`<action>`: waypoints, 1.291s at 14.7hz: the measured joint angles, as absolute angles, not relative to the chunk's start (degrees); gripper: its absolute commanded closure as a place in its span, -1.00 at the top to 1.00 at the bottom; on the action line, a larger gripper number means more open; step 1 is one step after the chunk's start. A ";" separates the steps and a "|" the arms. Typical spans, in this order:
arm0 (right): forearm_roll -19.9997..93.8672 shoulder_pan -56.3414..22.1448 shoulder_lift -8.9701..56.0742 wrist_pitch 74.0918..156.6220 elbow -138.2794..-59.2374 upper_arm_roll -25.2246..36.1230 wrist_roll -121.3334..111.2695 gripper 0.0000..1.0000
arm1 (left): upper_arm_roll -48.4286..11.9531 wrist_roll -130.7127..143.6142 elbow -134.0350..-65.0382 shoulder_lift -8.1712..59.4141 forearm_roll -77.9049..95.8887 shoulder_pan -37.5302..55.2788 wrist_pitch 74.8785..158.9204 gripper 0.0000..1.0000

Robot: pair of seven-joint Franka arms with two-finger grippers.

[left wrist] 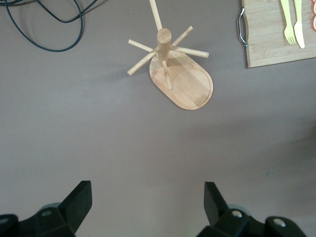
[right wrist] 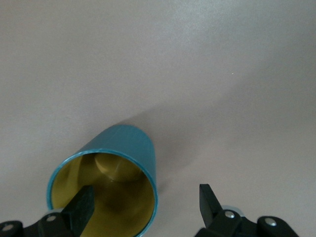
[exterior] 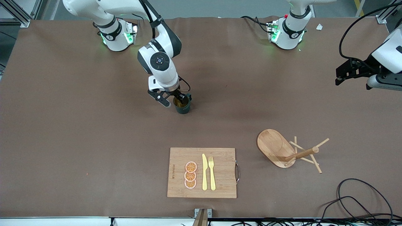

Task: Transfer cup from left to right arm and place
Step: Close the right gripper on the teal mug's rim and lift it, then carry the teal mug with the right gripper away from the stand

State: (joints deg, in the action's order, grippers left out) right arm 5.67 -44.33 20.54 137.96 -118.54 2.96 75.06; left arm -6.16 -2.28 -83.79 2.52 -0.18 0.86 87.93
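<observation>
Right jaws open astride cup [right wrist: 106,185] rim

High front camera, two downward wrist cameras

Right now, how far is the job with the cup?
The handover isn't done yet: the left gripper is open, empty, waiting at its end of the table. Under way: the right gripper is closing on the cup, upright, seemingly on the table, fingers open, one inside the rim, one outside. Left: grasping the cup and placing it.
</observation>
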 measured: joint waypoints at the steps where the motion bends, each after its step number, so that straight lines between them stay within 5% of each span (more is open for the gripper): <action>1: 5.67 -44.34 20.80 137.96 -118.54 2.98 75.06 0.00 | -6.22 0.95 -83.80 2.61 -0.18 0.91 87.93 1.00; 5: 5.64 -44.50 21.92 138.00 -118.54 2.98 75.05 -0.92 | -6.73 9.17 -83.81 2.77 -0.03 1.20 87.94 1.00; 13: 5.29 -44.81 21.80 137.26 -118.09 3.90 54.99 -0.99 | -6.32 8.82 -83.52 2.78 0.25 0.82 88.20 1.00; 19: 5.26 -35.76 17.78 132.60 -117.77 4.89 21.54 -0.99 | -6.22 5.64 -83.39 2.80 0.34 -0.55 88.83 1.00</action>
State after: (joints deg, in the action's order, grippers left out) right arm 5.26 -35.76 17.78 132.60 -117.77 4.89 21.54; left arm -6.22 5.64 -83.39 2.80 0.34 -0.55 88.83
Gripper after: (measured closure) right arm 0.952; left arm 0.000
